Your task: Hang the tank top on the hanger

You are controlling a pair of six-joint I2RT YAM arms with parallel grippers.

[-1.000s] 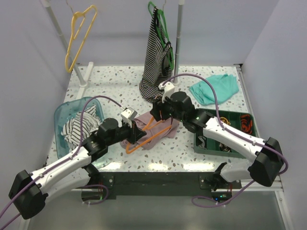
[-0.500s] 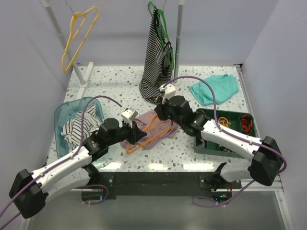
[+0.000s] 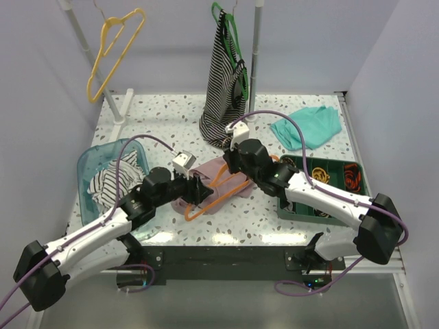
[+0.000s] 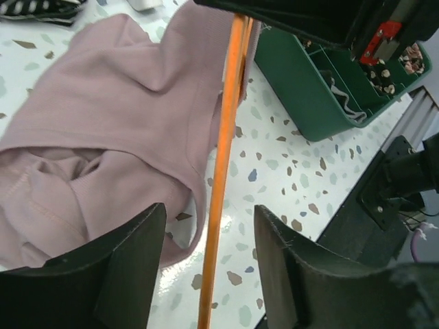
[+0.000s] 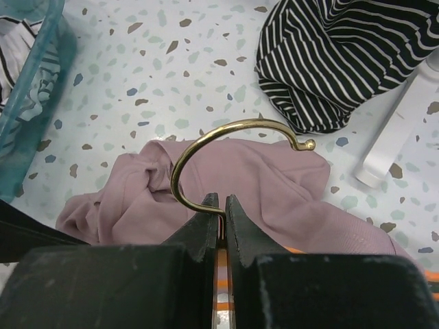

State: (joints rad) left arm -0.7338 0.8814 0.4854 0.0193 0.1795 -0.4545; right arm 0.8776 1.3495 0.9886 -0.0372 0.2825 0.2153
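The pink tank top (image 3: 221, 171) lies crumpled on the table between the two arms, and both wrist views show its fabric (image 4: 116, 103) (image 5: 274, 181). The orange hanger (image 3: 218, 195) is held in the air above it. My right gripper (image 3: 230, 163) is shut on the hanger's neck just below the gold hook (image 5: 199, 147), its jaws (image 5: 221, 202) pressed together around the stem. My left gripper (image 3: 201, 192) is open at the hanger's lower end. The orange bar (image 4: 226, 137) runs through the gap between its fingers (image 4: 209, 212) without touching either one.
A teal basket (image 3: 88, 164) with striped cloth stands at the left. A striped top (image 3: 223, 89) hangs on a green hanger at the back, and a yellow hanger (image 3: 113, 51) hangs at the back left. A teal cloth (image 3: 307, 127) and a green compartment tray (image 3: 291, 202) lie at the right.
My left gripper has opened and let go of the hanger's bar. My right gripper has shut on the hanger's neck. The hanger shifted slightly.
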